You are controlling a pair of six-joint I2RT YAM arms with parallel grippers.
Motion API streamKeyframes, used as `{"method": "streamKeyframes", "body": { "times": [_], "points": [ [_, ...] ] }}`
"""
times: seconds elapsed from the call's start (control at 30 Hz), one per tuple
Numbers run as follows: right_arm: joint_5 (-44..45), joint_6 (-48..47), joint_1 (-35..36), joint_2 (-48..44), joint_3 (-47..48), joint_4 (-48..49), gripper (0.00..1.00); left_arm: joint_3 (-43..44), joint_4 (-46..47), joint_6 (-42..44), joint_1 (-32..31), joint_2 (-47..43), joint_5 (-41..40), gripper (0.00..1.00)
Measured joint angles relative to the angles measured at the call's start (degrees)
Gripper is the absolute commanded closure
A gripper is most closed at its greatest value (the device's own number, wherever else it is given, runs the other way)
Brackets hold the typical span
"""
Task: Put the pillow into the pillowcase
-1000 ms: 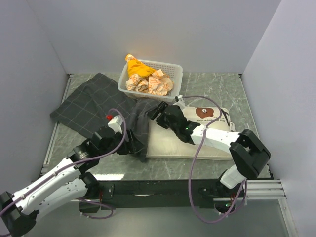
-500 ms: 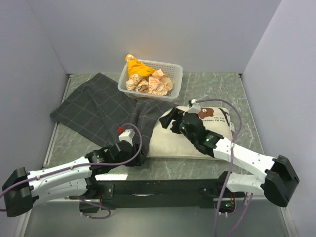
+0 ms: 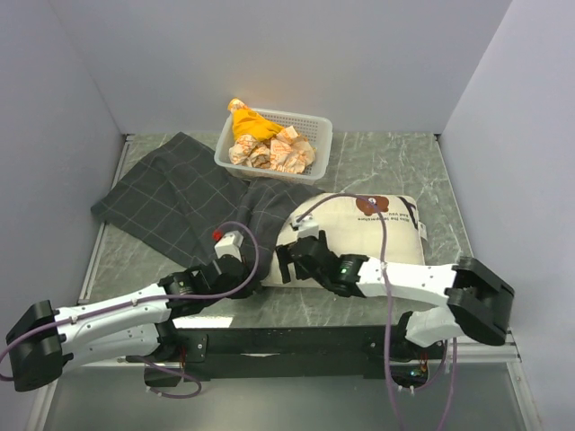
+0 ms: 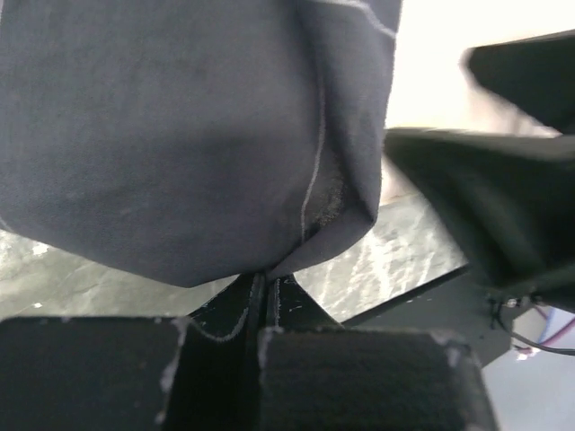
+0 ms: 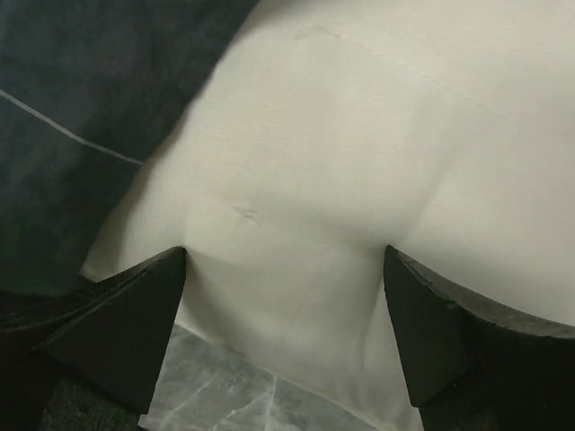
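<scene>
The cream pillow (image 3: pixel 359 235) lies flat at the centre right, its bear face at the far end. The dark checked pillowcase (image 3: pixel 171 193) is spread to the left, with one flap lying over the pillow's left end. My left gripper (image 3: pixel 247 277) is shut on the near corner of that flap; in the left wrist view the pillowcase (image 4: pixel 180 135) hangs pinched between the closed jaws (image 4: pixel 267 280). My right gripper (image 3: pixel 286 260) is open at the pillow's near left edge. In the right wrist view its fingers (image 5: pixel 126 323) straddle the pillow (image 5: pixel 359 135), gripper (image 5: pixel 286 274) around the edge, pillowcase (image 5: pixel 81 99) at the left.
A white basket (image 3: pixel 316 135) holding a yellow cloth and crumpled items stands at the back centre, touching the pillowcase. Grey walls close the table on three sides. A black rail (image 3: pixel 296 337) runs along the near edge. Bare marble tabletop (image 3: pixel 386 162) shows at the back right.
My left gripper has closed on the pillowcase's near corner. My right arm has swung from above the pillow down to its near left edge, its jaws opening wider.
</scene>
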Motion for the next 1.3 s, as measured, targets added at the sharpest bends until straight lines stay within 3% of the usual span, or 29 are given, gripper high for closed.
{"method": "streamKeyframes", "body": {
  "times": [0.07,0.1,0.17,0.2,0.23,0.4,0.57,0.77,0.93,1.1,1.13,1.17,1.27,1.3],
  "points": [
    [0.20,-2.12,0.59,3.28,1.33,-0.24,0.18,0.00,0.48,-0.22,-0.02,-0.59,0.02,0.99],
    [0.35,-2.86,0.70,4.61,2.25,-0.46,0.41,0.00,0.52,-0.26,-0.04,-0.90,0.02,0.99],
    [0.37,-4.31,0.74,6.91,4.35,-1.18,0.71,0.11,0.50,-0.22,-0.04,-1.18,0.20,0.99],
    [0.17,-4.31,0.76,8.41,5.88,-1.66,0.93,0.46,0.42,-0.17,-0.04,-1.20,0.31,0.99],
    [0.02,-4.63,0.83,9.60,7.43,-2.34,1.00,0.92,0.35,-0.04,-0.04,-1.18,0.74,0.99],
    [-2.01,-3.65,-0.66,10.54,14.05,-8.98,1.00,6.71,-1.77,2.73,-0.02,0.55,3.87,0.99],
    [-11.04,-0.52,-8.74,5.53,16.98,-12.92,1.00,10.93,-3.41,5.55,-0.44,1.73,8.39,0.99],
    [-15.56,2.58,-11.61,4.26,19.96,-14.23,1.00,12.68,-3.10,8.00,-2.49,1.84,15.58,0.92],
    [-15.06,8.37,-8.61,3.91,14.82,-7.96,1.00,12.72,1.11,7.89,-3.87,1.55,22.25,0.85],
    [-11.47,14.69,-4.46,1.79,6.19,-0.35,0.99,11.80,6.19,5.44,-4.02,-2.03,24.59,0.70],
    [-10.58,15.26,-3.85,1.77,5.64,0.22,0.90,11.87,7.26,4.92,-4.22,-2.51,24.70,0.63],
    [-9.92,15.69,-3.43,1.77,5.38,0.46,0.64,12.13,7.61,4.55,-4.42,-2.78,24.52,0.50],
    [-7.98,17.64,-2.95,0.35,4.70,0.52,0.31,12.79,6.43,3.28,-4.66,-2.86,22.27,0.31],
    [-7.10,17.88,-2.84,-1.20,4.09,0.24,0.27,12.76,5.73,3.08,-4.66,-3.08,21.29,0.29]
  ]
}}
